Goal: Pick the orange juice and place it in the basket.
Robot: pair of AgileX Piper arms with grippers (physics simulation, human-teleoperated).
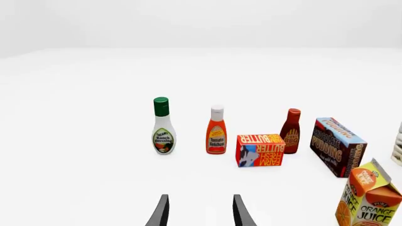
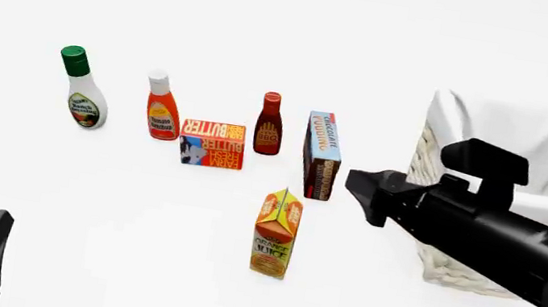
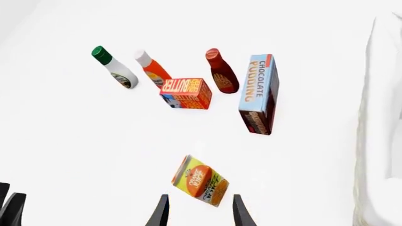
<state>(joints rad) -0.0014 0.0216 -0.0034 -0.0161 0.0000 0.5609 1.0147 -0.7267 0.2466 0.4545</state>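
The orange juice (image 2: 277, 233) stood upright on the white table (image 2: 127, 262), alone, on the near side of the chocolate pudding box (image 2: 322, 155) and well apart from it. The basket (image 2: 453, 266) sat to the right of that box, its white cloth lining (image 2: 506, 127) folded over the rim.

Only the front view showed the basket properly; the left wrist view caught a sliver of wicker at its edge, and the right wrist view a pale stretch of cloth. The front view also showed the right arm (image 2: 481, 225) stretched out black in front of the basket, and its fingers were visible there. The right wrist view showed them too: the right gripper (image 3: 198, 209) hung just above the carton with two dark fingertips (image 3: 162, 209) spread wider than the carton's top and gripping nothing. The left gripper (image 1: 199, 210) showed its prongs parted and empty in its own view, well short of the bottles.

The carton read "ORANGE JUICE" with an orange pictured on it. Left of the pudding box, marked "CHOCOLATE PUDDING", stood a dark brown sauce bottle (image 2: 268, 124), its label too small to read. Next came the butter box (image 2: 213, 143), lettered "BUTTER", then a tomato ketchup bottle (image 2: 161, 106) and, farthest, a green-capped ranch dressing bottle (image 2: 81, 88).
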